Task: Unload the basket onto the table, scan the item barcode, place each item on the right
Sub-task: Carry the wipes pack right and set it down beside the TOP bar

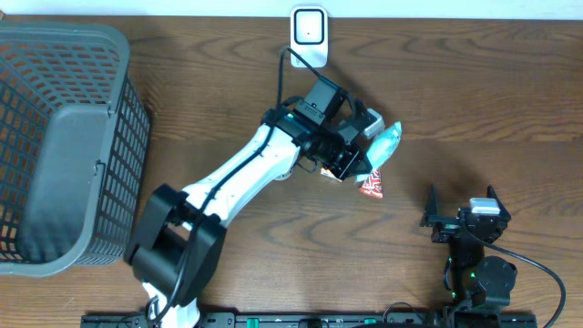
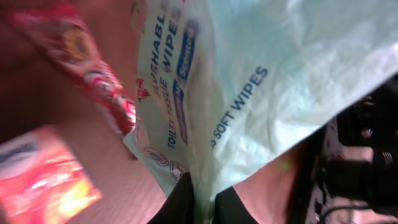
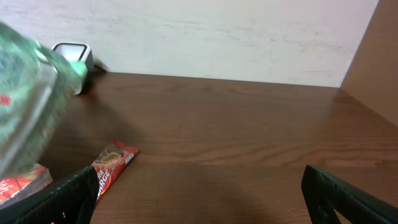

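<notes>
Wipes pack (image 2: 280, 68) pinched by its edge in left gripper (image 2: 202, 202), flopping ahead of it: soft, light, probably slick. Right gripper (image 3: 199, 199) spread, empty.

A grey plastic basket (image 1: 123, 146) with open mesh walls stands at the far left of the brown wooden counter (image 1: 474, 100). Near the middle of the counter a long, narrow red snack packet (image 1: 372, 187) lies flat on the wood, well apart from the basket. Close beside it sits a second packet (image 3: 17, 183), red and orange, only partly in sight. A pale wall (image 3: 217, 37) runs behind the counter.
</notes>
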Controlling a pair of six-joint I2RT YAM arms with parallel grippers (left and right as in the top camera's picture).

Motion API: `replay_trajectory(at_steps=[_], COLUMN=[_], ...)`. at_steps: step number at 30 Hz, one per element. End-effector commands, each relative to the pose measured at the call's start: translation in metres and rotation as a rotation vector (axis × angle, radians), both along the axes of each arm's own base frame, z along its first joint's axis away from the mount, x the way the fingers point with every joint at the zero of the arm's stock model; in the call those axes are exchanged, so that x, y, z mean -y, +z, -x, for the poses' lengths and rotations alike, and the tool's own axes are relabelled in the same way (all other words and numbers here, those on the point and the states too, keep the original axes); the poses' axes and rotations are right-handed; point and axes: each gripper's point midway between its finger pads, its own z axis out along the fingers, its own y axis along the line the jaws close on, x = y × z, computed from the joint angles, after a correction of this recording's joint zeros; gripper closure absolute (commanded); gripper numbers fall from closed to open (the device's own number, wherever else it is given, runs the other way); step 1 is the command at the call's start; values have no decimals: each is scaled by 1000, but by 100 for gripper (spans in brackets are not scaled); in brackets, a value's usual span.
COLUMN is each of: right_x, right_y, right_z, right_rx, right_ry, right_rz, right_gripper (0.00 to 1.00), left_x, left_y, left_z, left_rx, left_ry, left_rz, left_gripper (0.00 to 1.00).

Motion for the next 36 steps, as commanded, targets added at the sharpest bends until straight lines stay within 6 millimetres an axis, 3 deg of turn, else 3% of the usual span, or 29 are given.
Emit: replay_trajectory(at_steps=[1,8,17,21,23,29,36], right_x=[-2,-2,-2,-2,-2,-2,-2], right_y=[-1,-1,-1,-1,-1,-1,-1], right_z=[0,0,0,0,0,0,0], right_rx=[-4,-4,-4,-4,-4,-4,-4], right_ry=[11,11,11,11,11,11,11], right_rz=[12,12,12,12,12,12,12], right_gripper=[1,1,1,1,1,1,1], left_x=[10,12,22,21,21,8,-11], left_y=[9,1,-29,-37,-35,9,15], left_z=[5,6,28,27,25,-1,-23], left_rx=[-1,-27,-244,-296,-344,-497,-570], left_ry=[-76,-85,-157,-129,-89,-66,20], left_rz=[84,90,167,150,145,358,374], left_gripper=[93,93,92,93,93,93,93])
